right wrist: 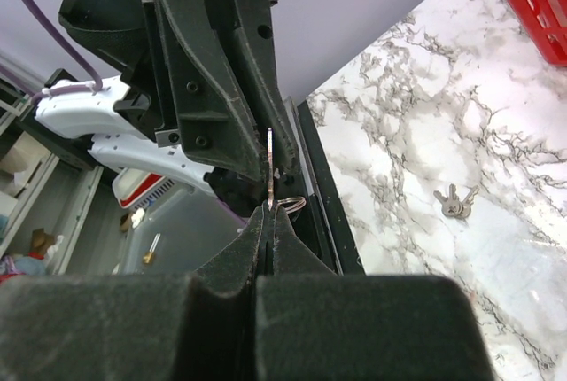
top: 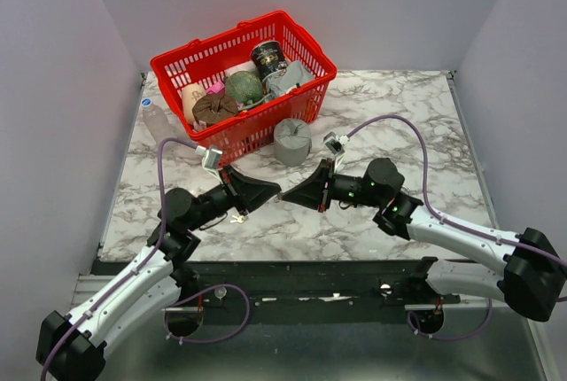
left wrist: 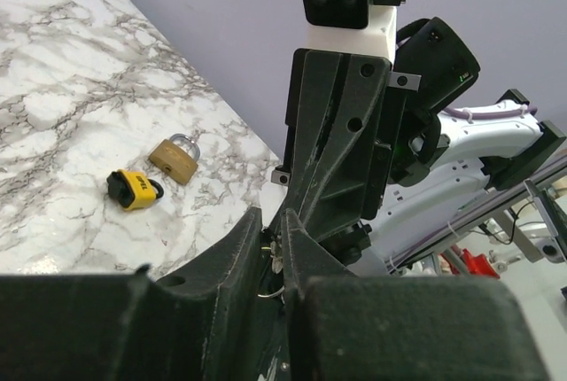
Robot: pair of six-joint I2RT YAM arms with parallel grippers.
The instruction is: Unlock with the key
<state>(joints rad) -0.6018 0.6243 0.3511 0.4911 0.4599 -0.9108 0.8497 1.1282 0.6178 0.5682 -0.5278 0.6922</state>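
**Top external.**
- White marble-patterned tabletop (top: 390,115): smooth, grey-veined.
- Left fingers (top: 257,191) and right fingers (top: 310,190): matte black wedges meeting tip to tip at lower centre. What lies between them is too small to tell here.
- Bunch of loose silver keys (top: 236,218): flat on the tabletop, just below the left fingers.
- Red plastic mesh basket (top: 244,80): upper centre, holding mixed goods.
- Grey cylindrical roll (top: 292,140): just in front of the basket.

**Left wrist.**
- Left fingers (left wrist: 226,266): bottom edge, coarse black surface, set to a narrow gap.
- Thin wire key ring (left wrist: 268,291): shows in that gap. Whether it is pinched cannot be told.
- Brass padlock with steel shackle (left wrist: 175,158) and yellow-cased padlock (left wrist: 135,189): side by side at centre left of the frame, well apart from both sets of fingers.

**Right wrist.**
- Right fingers (right wrist: 235,266): clamped tight on a flat silver metal key (right wrist: 269,164).
- The key stands upright and edge-on, its tip against the left fingers. The ring (right wrist: 291,202) hangs at the pinch.

**Hazards, as judged.**
- The blade is thin and slick and held on a small area. It may twist or drop if the two arms pull out of line while passing it.
- The ring could snag on a fingertip.
- Both padlocks lie loose on polished stone. Either would likely slide away from a pushed key unless the other arm pins it.
- Which padlock this key fits cannot be told, so a wrong pairing would jam.
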